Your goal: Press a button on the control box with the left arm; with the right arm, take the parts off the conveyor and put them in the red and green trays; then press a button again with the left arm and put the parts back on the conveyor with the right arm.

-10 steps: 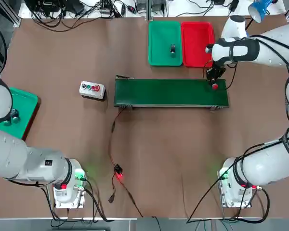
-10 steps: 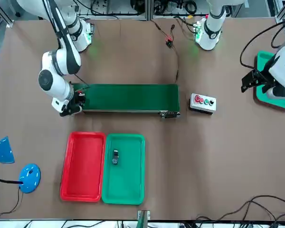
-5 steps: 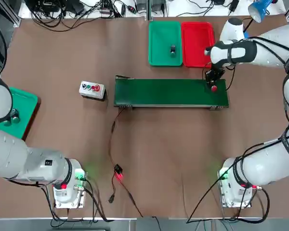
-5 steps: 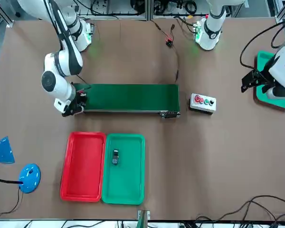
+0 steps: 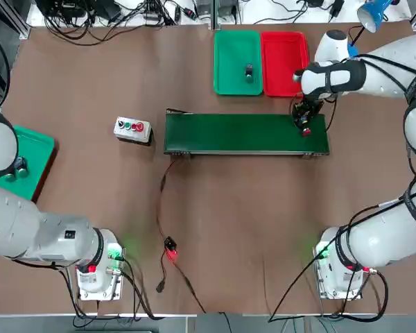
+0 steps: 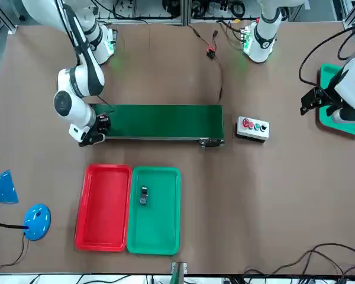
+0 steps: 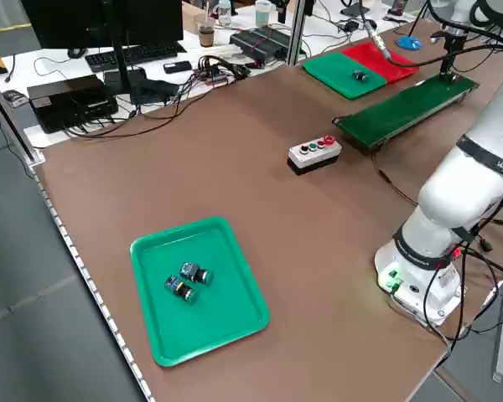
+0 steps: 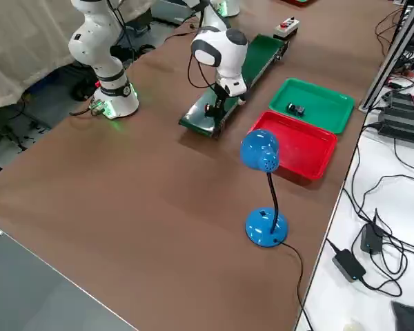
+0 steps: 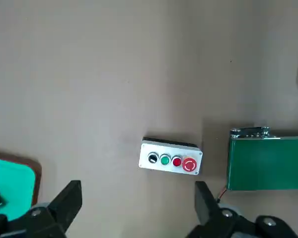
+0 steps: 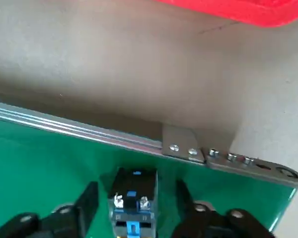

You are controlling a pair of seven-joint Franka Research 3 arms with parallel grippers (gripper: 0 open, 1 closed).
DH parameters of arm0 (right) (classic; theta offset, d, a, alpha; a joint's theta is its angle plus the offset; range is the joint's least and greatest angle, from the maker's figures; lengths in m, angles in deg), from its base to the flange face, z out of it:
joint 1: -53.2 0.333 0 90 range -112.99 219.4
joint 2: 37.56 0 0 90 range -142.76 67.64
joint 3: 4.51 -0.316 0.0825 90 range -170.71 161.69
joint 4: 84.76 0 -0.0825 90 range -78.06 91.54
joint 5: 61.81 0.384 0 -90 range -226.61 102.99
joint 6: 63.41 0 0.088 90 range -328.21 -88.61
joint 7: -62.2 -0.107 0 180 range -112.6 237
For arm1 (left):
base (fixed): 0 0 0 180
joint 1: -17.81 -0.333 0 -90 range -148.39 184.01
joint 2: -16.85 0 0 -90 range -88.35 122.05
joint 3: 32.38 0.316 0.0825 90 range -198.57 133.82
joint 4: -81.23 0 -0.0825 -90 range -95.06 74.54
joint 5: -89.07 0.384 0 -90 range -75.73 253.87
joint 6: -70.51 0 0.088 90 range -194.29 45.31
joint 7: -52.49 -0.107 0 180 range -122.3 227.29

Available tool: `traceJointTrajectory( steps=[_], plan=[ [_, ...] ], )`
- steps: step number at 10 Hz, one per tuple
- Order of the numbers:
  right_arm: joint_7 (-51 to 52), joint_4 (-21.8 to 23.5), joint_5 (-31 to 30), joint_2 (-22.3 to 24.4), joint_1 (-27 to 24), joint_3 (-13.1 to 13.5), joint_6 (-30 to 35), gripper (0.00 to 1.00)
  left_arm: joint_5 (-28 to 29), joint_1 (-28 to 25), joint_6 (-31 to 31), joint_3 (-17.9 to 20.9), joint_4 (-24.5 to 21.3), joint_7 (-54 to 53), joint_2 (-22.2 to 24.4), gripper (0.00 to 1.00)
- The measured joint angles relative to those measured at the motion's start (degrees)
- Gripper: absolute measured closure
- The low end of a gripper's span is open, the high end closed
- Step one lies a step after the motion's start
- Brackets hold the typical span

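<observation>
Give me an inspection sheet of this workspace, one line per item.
Surface: brown table.
Job's things: conveyor with a part at its end; green tray holds one part; red tray empty; control box.
Clutter: blue lamp; another green tray.
Grippers: right tool open astride the conveyor part; left tool open, parked.
Cables: red-black lead.
Surroundings: cluttered benches.

A small black part with a red cap [image 5: 306, 127] sits on the green conveyor [image 5: 243, 133], at its end nearest the red tray [image 5: 284, 64]. Another dark part [image 5: 249, 71] lies in the green tray [image 5: 230, 61]. The grey control box [image 5: 132, 129] stands beyond the belt's other end.
</observation>
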Motion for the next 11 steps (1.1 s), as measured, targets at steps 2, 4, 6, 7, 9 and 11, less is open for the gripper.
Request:
traceJointTrajectory(
  steps=[2, 4, 6, 7, 9, 11],
  plan=[
    [0.02, -0.69, 0.0, -0.07, 0.0, 0.07, -0.18, 0.0, 0.0, 0.0, 0.0, 0.0, 0.0, 0.0, -0.02, 0.0],
    [-0.01, -7.25, 0.0, 0.05, 0.22, 0.0, 4.01, 0.0, 0.0, 0.02, 0.0, 0.0, 0.0, 0.0, -0.02, 0.0],
    [-5.73, -15.86, 0.15, 0.02, 1.86, -0.02, 7.37, 0.0, 0.0, 0.03, 0.0, -0.01, 0.0, 0.0, -0.04, 0.0],
    [-10.37, -19.05, 0.16, -0.66, 3.53, -0.07, 7.69, 0.0, 0.0, 0.03, 0.0, -0.01, 0.0, 0.0, -0.04, 0.0],
    [-19.27, -25.17, 0.17, -5.11, 6.62, -0.11, 7.36, 0.0, 0.0, 0.04, 0.0, -0.03, 0.01, 0.0, -0.06, 0.0],
    [-26.14, -32.45, 0.18, -11.4, 8.24, -0.12, 6.93, 0.0, 0.0, 0.06, 0.0, -0.04, 0.01, 0.0, -0.08, 0.0]
  ],
)
